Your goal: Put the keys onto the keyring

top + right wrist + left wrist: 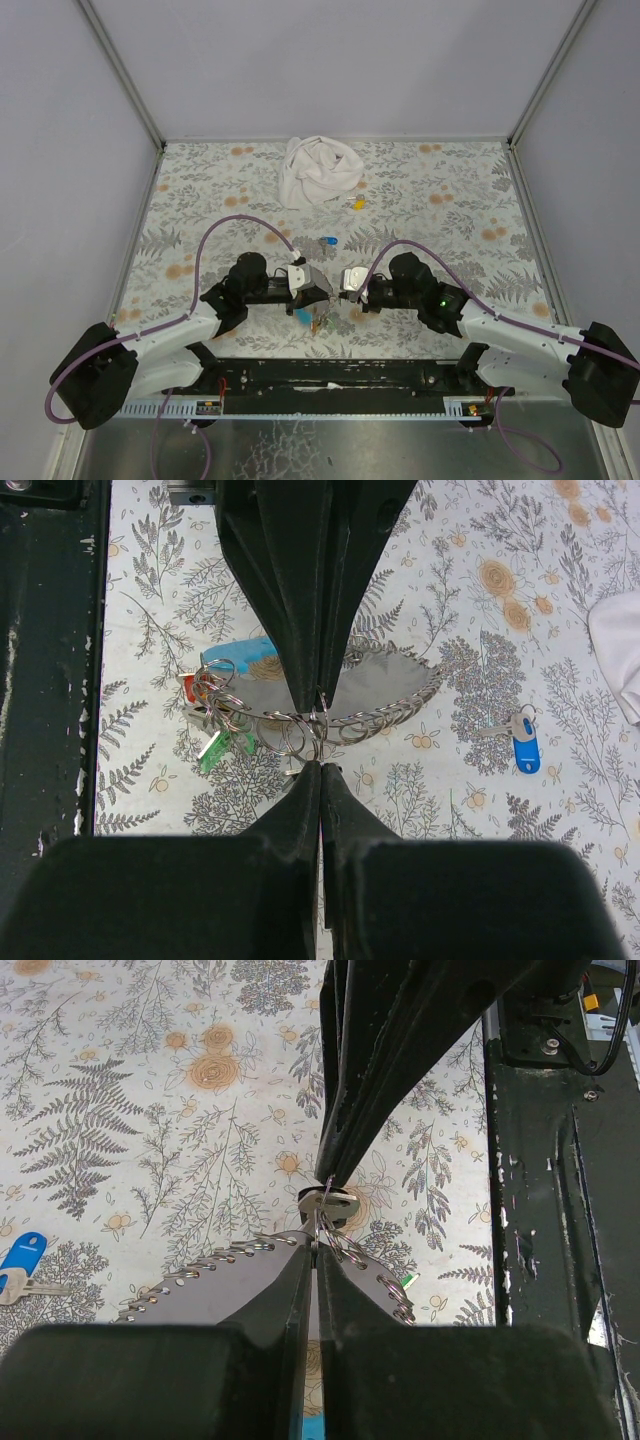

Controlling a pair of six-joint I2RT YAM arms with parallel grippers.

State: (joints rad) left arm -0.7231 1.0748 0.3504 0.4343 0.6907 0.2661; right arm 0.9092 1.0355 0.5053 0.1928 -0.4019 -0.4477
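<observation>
— Nearest us, the black rail (pixel 330 375) runs along the table's front edge. What is happening on the left?

— The left gripper (pixel 315 1248) reaches in over the flower-patterned table (pixel 200 200). Its fingers are pressed flat together, nipping a thin wire ring on the edge of the keyring (pixel 385 685).

— And where does the keyring sit?

— Between the two grippers, mid-table and close to the rail. It is a grey strap curled over, blue on its inner side, with a row of small rings along its edge. The green keys (pixel 213 750) hang among a cluster of rings at one end. Whether the strap touches the table I cannot tell.

— The right side?

— The right gripper (pixel 321 767) meets the left one almost tip to tip. Its fingers are also closed tight, on the same ringed edge.

— Anything lying loose?

— A crumpled white cloth (pixel 318 170) sits well back on the table. A blue key (pixel 327 241) lies alone just beyond the grippers, apart from the keyring. To the right of the cloth is a small yellow piece (pixel 357 203), too small to make out.
</observation>
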